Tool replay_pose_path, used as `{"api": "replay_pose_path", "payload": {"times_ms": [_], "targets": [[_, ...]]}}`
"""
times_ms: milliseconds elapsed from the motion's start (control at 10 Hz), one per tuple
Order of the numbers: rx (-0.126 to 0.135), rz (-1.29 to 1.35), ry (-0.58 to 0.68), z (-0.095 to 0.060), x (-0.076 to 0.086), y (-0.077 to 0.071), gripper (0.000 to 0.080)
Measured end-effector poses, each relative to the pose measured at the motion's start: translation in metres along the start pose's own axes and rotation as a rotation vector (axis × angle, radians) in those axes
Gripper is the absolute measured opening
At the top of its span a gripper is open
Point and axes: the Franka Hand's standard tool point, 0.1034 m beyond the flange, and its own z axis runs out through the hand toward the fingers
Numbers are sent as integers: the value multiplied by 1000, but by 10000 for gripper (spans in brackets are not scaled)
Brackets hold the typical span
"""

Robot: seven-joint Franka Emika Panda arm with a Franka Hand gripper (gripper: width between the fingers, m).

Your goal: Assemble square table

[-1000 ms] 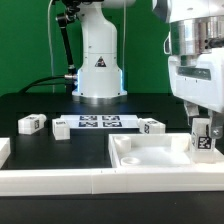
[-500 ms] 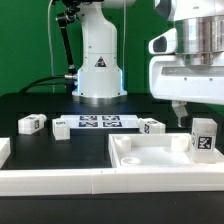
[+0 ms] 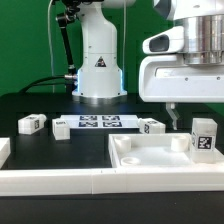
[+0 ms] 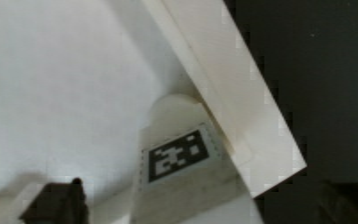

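Note:
The white square tabletop (image 3: 150, 156) lies at the front on the exterior view's right, inside the rails. One tagged white leg (image 3: 204, 137) stands upright in its corner on that side. My gripper (image 3: 196, 116) hangs just above that leg, open and empty; only one fingertip (image 3: 170, 118) shows clearly. In the wrist view the leg (image 4: 179, 158) stands against the tabletop's raised rim (image 4: 220, 85), between my spread dark fingertips (image 4: 55, 202), touching neither. Three more legs lie on the black table: two on the left (image 3: 31, 123) (image 3: 61, 128), one near the middle (image 3: 152, 126).
The marker board (image 3: 100, 122) lies flat behind the tabletop, in front of the robot base (image 3: 98, 70). Long white rail walls (image 3: 55, 181) run along the front edge and round the tabletop.
My gripper has let go of the leg in the tabletop's corner and opened wider. The leg stays standing in place.

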Motion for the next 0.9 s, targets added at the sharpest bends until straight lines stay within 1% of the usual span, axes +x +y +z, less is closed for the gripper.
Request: {"api": "replay_pose_path", "payload": {"times_ms": [100, 200, 600, 700, 800, 900], "targets": [[-4, -75, 2, 0, 0, 0, 649], [-16, -130, 9, -2, -1, -3, 649], [-30, -389, 12, -2, 3, 2, 649], [-30, -392, 12, -2, 3, 2, 622], [-30, -391, 12, -2, 3, 2, 622], [-29, -385, 12, -2, 3, 2, 442]]}}
